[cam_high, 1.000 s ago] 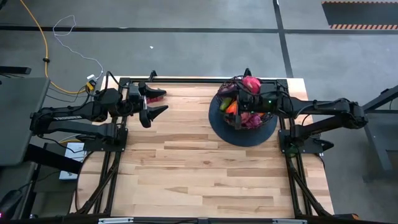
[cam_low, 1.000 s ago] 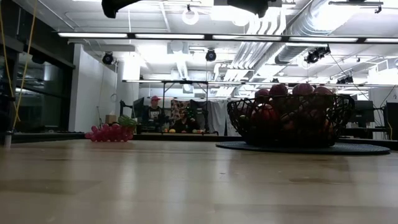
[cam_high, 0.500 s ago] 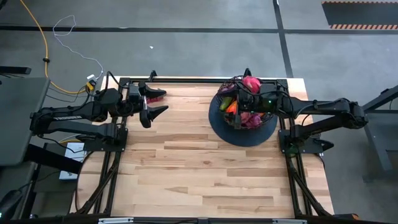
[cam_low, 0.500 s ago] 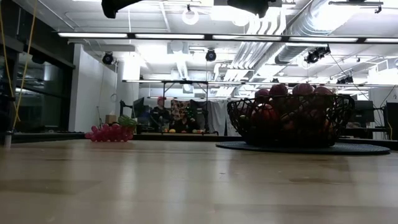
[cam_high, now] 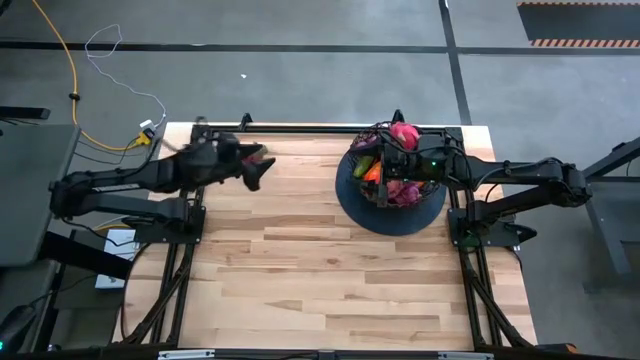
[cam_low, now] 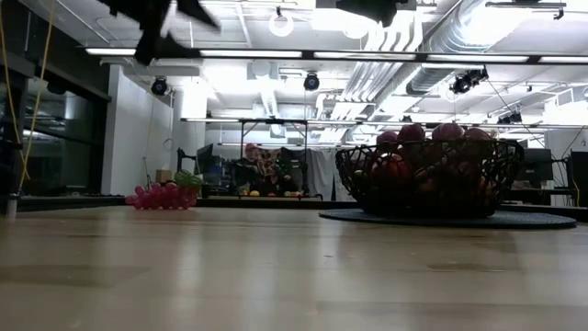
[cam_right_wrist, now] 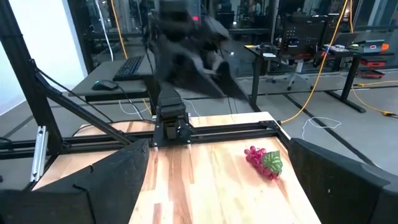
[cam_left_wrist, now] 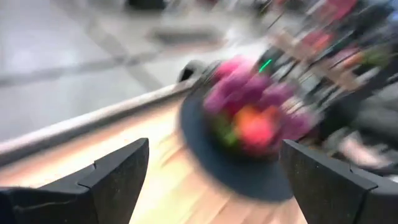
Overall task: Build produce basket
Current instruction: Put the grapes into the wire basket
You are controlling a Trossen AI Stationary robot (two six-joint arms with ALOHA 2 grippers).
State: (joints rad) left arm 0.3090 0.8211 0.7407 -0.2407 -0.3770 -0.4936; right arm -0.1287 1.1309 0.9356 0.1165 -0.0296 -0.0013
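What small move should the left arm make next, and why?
Probably lower the open left gripper onto the grape bunch. That bunch lies alone on the table near its far edge, right by this gripper, while the basket already holds the other fruit. The right gripper hangs open over the basket.

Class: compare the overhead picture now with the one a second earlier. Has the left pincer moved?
Yes. The left pincer has swung toward the table's far edge, closer to the grapes lying there, which have stayed put.
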